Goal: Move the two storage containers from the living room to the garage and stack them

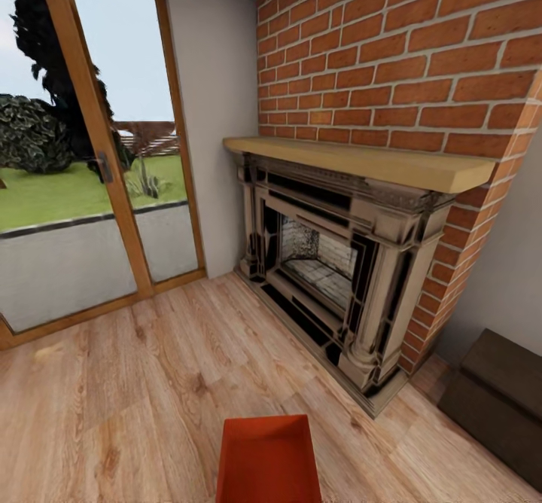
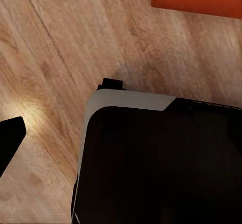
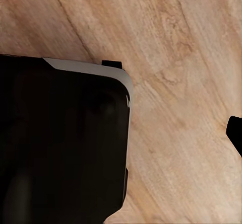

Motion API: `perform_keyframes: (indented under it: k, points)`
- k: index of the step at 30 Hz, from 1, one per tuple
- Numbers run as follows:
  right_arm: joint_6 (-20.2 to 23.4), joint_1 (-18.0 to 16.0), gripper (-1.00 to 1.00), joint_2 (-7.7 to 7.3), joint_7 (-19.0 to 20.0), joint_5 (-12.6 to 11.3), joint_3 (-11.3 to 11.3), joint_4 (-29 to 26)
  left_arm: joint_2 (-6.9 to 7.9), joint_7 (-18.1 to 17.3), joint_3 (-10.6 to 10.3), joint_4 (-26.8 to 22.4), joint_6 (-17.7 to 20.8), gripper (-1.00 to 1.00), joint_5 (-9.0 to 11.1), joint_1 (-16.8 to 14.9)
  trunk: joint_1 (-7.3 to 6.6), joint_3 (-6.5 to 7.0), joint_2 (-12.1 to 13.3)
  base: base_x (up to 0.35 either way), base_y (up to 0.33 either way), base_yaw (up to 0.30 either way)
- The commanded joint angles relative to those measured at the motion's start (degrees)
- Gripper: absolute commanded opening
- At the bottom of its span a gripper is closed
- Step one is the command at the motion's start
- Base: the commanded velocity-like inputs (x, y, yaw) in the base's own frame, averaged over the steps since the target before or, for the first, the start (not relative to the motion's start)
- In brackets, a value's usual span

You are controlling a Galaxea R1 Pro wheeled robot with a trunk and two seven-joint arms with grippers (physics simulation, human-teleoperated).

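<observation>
Living room, wood-plank floor [image 1: 135,382]: one red-orange storage container [image 1: 267,459] is seen standing on the planks at the near edge of the head view, open side up, well apart from the brick fireplace [image 1: 339,277] with its wooden mantel [image 1: 361,160]. A dark low bench [image 1: 500,401] is set to the right of the hearth; glazed wooden doors [image 1: 90,156] are placed at left. In the left wrist view, a corner of the container [image 2: 196,0] is recorded beyond the robot's dark base [image 2: 161,163]. A dark fingertip [image 2: 9,141] is noted at the frame edge, another fingertip [image 3: 236,132] in the right wrist view; whether either gripper is spread or pressed together cannot be told
</observation>
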Motion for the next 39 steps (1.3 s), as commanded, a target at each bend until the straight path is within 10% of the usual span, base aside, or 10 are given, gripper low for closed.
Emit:
perform_keyframes:
  k: [1, 39]
  points:
    - [-0.3, -0.1, 1.0, 0.02, -0.3, 0.0, 0.5, 0.2, 0.0, 0.0, -0.5, 0.0, -0.2, 1.0, 0.5, 0.0, 0.01, -0.17, -0.1, 0.0, 0.0, 0.0]
    - [-0.3, -0.1, 1.0, 0.03, -0.3, 0.0, 0.5, 0.2, 0.0, 0.0, -0.5, 0.0, -0.2, 1.0, 0.5, 0.0, 0.01, -3.66, -0.1, 0.0, 0.0, 0.0]
